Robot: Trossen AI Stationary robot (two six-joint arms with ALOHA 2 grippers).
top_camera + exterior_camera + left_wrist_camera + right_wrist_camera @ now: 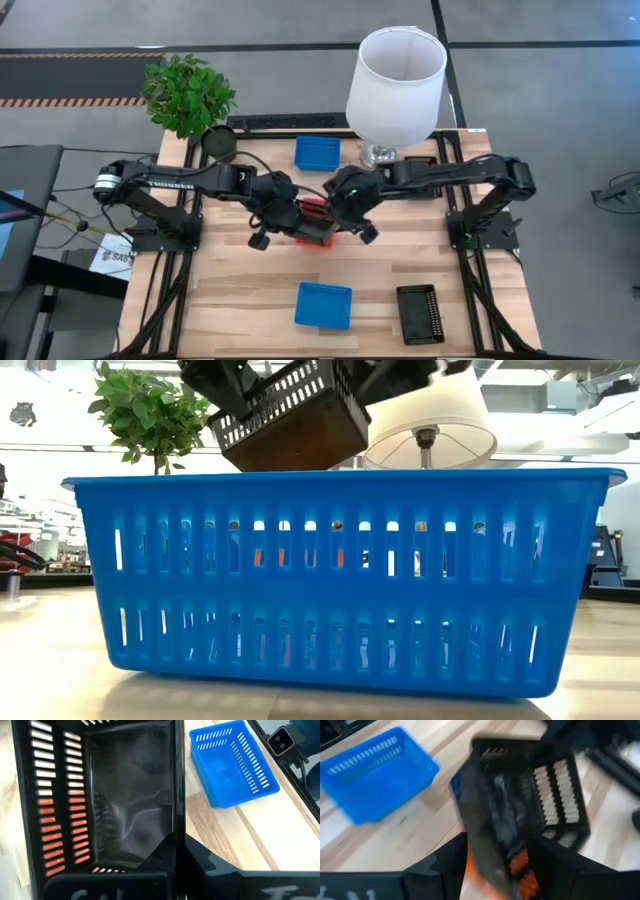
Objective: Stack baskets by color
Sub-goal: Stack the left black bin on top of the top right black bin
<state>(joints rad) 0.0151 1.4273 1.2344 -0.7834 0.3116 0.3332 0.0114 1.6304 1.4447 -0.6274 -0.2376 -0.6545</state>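
A black basket [318, 236] hangs tilted above the table's middle, with my left gripper [292, 222] shut on it. In the low view the black basket [290, 415] shows high up. Under it lies a red-orange basket [315, 206], seen through the black one's slots [50, 835]. My right gripper [500, 870] is open, its fingers on either side of the black basket's [520, 805] end; whether they touch it I cannot tell. One blue basket [317, 152] rests on the far side, another [323, 305] on the near side. A second black basket [420, 313] rests near right. My left gripper holds the black basket by one side wall [176, 827], one finger inside the basket and one outside. The fingers come slanting down from the table's left. The basket is lifted clear and tilted, above the red-orange basket.
A white lampshade [395, 70] on a lamp stands far right. A green plant [188, 92] and a round black pot [218, 140] stand far left. The near blue basket [340, 580] fills the low view. Bare wood [230, 290] lies near left.
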